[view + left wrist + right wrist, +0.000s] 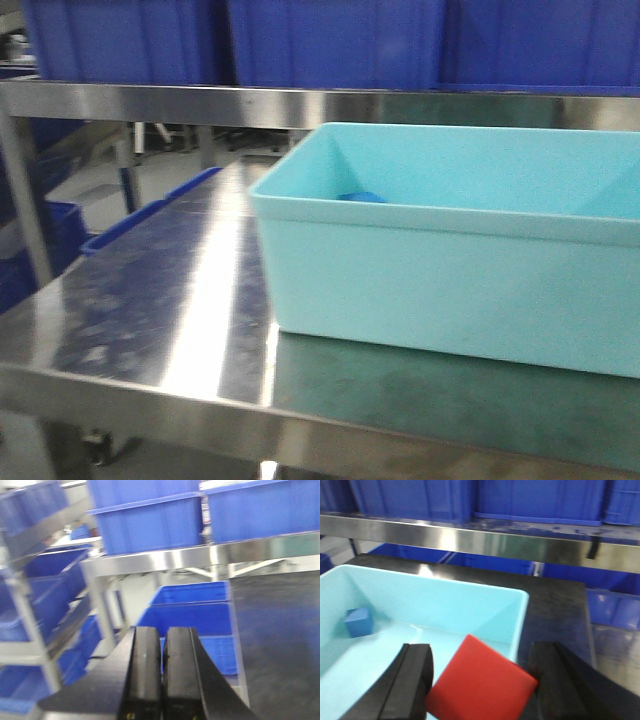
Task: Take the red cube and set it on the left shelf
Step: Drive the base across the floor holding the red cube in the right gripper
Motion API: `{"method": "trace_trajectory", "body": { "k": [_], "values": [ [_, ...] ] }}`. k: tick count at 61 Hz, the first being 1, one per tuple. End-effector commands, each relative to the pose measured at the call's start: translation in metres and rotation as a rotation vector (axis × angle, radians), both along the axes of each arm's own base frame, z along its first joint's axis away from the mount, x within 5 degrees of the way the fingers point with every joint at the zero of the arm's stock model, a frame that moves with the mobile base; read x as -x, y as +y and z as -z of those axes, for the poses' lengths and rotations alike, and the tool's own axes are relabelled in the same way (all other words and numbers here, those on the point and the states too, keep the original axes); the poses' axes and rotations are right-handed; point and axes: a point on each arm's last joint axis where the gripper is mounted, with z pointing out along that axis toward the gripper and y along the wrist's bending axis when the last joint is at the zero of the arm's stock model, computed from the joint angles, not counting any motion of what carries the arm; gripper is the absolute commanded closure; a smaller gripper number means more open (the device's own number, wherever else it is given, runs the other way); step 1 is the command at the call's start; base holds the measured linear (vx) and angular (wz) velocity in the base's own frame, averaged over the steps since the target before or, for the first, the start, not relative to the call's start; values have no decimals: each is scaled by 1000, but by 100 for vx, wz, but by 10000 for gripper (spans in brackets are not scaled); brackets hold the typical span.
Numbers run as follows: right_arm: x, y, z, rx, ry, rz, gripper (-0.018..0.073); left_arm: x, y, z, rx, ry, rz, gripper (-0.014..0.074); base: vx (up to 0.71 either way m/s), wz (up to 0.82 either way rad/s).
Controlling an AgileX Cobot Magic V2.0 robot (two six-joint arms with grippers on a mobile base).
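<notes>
- Front view: the turquoise tub (440, 270) holds a blue cube (360, 197).
- Left wrist: the left gripper (163, 636) is pressed closed and empty, with the left shelf (165, 559) ahead.
- Right wrist: the right gripper (480, 660) clamps the red cube (480, 682) between its fingers, over the tub.

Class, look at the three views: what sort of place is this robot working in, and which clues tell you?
Probably a warehouse or factory stockroom: brushed-steel racks loaded with big blue crates, a steel worktable, and a turquoise tub holding a blue cube.
</notes>
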Motion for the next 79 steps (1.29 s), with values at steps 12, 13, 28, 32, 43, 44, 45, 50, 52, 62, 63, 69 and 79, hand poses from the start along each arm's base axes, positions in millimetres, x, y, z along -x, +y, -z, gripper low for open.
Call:
{"method": "trace_trajectory", "body": {
  "k": [12, 13, 28, 32, 43, 44, 45, 50, 52, 62, 63, 69, 79],
  "values": [
    [-1, 0, -17, 13, -110, 3, 501, -1, 0, 0, 8, -60, 0, 491, -8, 49],
    [-1, 0, -17, 13, -110, 3, 501, -1, 0, 0, 8, -60, 0, 491, -10, 61],
    [-1, 0, -17, 13, -110, 3, 501, -1, 0, 0, 8, -60, 0, 491, -11, 44],
    [-1, 0, -17, 13, -110, 3, 501, -1, 0, 0, 8, -60, 0, 491, -11, 55],
    [-1, 0, -17, 13, -110, 3, 501, -1, 0, 0, 8, -60, 0, 491, -13, 46],
    [-1, 0, -17, 13, -110, 3, 501, -1, 0, 0, 8, -60, 0, 491, -21, 26],
    [-1, 0, -17, 13, -110, 3, 501, -1, 0, 0, 8, -60, 0, 491, -21, 26],
    [-1, 0, -17, 13, -110, 3, 501, -1, 0, 0, 8, -60, 0, 491, -13, 69],
    [-1, 0, -17, 13, -110, 3, 501, -1, 0, 0, 8, -60, 0, 491, -18, 22],
    [-1, 0, -17, 13, -110, 3, 501, -1, 0, 0, 8, -60, 0, 491, -16, 53],
    [-1, 0, -17, 13, -110, 3, 501, -1, 0, 0, 8, -60, 0, 491, -18, 45],
    [-1, 0, -17, 13, -110, 3, 501, -1, 0, 0, 8, -60, 0, 491, -17, 57],
    [-1, 0, -17, 13, -110, 3, 501, -1, 0, 0, 8, -60, 0, 491, -17, 45]
  ]
}}
